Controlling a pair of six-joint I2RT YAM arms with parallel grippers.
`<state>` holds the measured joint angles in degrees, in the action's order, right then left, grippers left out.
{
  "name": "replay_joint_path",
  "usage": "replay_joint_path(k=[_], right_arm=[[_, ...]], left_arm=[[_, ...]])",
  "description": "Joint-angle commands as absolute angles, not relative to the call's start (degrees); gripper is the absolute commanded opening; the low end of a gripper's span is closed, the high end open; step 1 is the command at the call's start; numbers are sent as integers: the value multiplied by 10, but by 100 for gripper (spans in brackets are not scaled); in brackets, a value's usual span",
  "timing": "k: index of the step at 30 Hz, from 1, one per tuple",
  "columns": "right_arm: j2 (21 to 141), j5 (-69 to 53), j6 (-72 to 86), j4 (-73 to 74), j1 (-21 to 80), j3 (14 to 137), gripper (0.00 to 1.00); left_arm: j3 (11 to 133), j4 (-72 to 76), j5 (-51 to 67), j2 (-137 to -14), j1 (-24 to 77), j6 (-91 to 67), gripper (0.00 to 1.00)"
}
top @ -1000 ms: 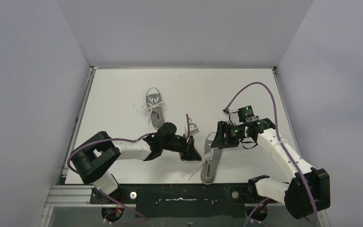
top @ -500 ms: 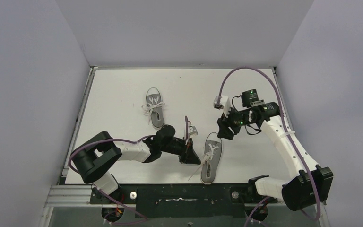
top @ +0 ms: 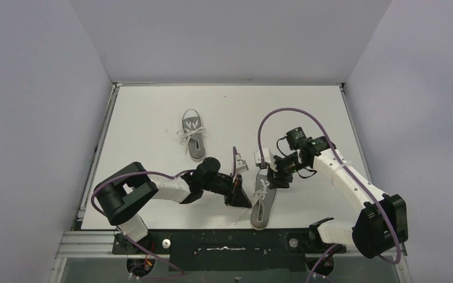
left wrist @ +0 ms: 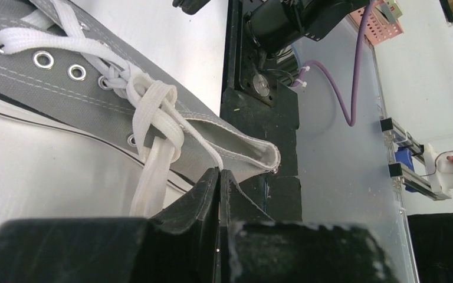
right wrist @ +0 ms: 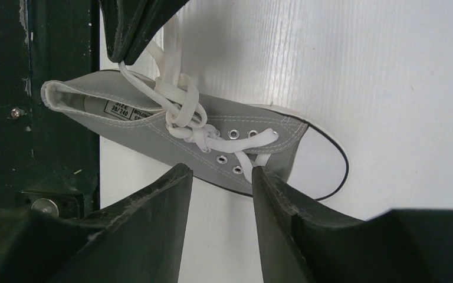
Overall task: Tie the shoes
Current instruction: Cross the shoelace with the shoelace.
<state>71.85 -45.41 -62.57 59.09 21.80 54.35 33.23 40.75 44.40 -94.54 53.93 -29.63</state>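
While the nearer shoe (top: 262,207) lies lengthwise, toe pointing away from the arm bases, the left gripper (left wrist: 219,172) beside its heel-end opening is pinched fully closed on a white lace (left wrist: 152,177), and the right gripper (right wrist: 219,171) hovers half-spread over the toe, holding nothing.

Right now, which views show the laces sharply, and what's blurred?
Right wrist view: near shoe and laces sharp, right gripper's fingers dark and soft in front. Left wrist view: laces crisp, left gripper's fingers blurred. Top external view: evenly lit, laces tiny.
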Motion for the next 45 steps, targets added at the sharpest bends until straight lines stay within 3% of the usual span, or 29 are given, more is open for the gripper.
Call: replay_joint_path(k=[1, 45], right_arm=[[735, -515, -674, 542, 226, 545, 43], [819, -472, -718, 556, 334, 558, 39]], left_arm=[[336, 453, 460, -955, 541, -301, 0], [328, 489, 465, -983, 540, -323, 0]])
